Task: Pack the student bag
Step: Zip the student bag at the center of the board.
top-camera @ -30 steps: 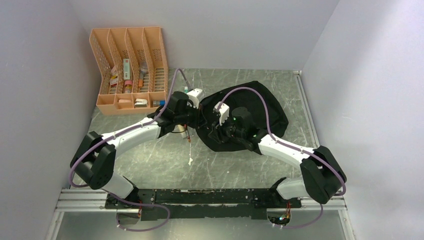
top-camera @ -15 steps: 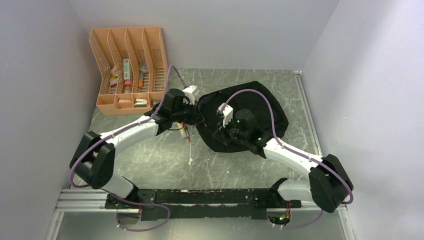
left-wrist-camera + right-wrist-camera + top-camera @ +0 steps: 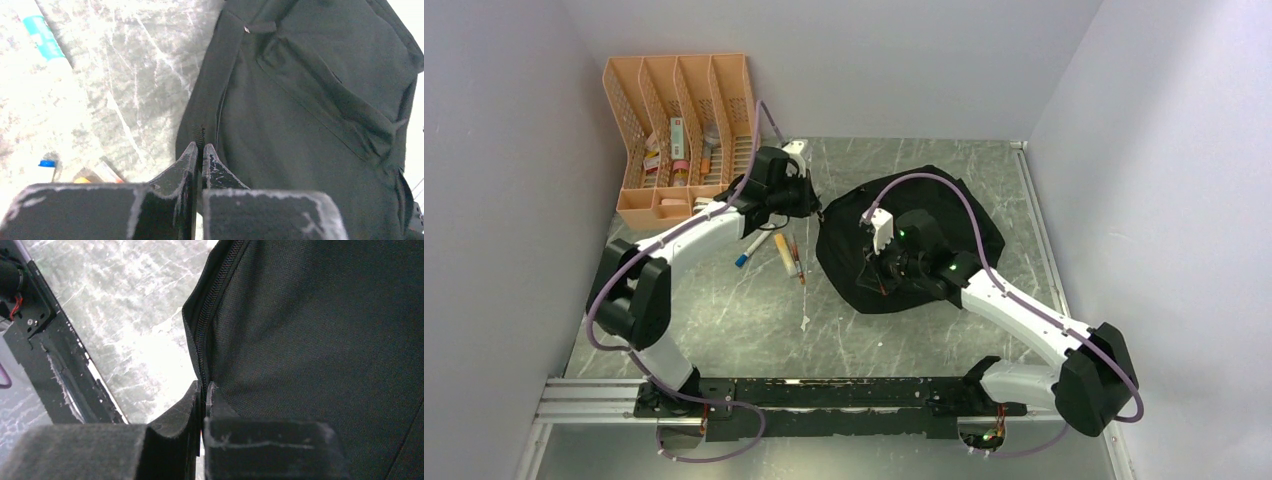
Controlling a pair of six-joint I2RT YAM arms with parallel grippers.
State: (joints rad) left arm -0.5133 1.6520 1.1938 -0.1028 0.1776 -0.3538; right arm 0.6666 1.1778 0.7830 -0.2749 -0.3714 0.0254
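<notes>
The student bag (image 3: 944,225) is a black fabric backpack lying flat on the marble table, right of centre. My left gripper (image 3: 815,207) is at the bag's far-left edge. In the left wrist view it (image 3: 201,146) is shut on a strip of the bag's black edge (image 3: 202,134), with the rest of the student bag (image 3: 310,100) spreading to the right. My right gripper (image 3: 879,281) is at the near-left edge. In the right wrist view it (image 3: 204,385) is shut on the zipper seam (image 3: 204,340) of the bag (image 3: 325,330).
An orange mesh organiser (image 3: 681,130) with stationery stands at the back left. A blue-capped marker (image 3: 752,248) and two pens (image 3: 789,255) lie loose on the table left of the bag. The marker (image 3: 44,36) shows again in the left wrist view. The arms' black base rail (image 3: 844,392) runs along the near edge.
My right gripper has shut on the bag's near edge. My left arm has swung back and left, still holding the bag's edge, and the marker and pens beneath it now show.
</notes>
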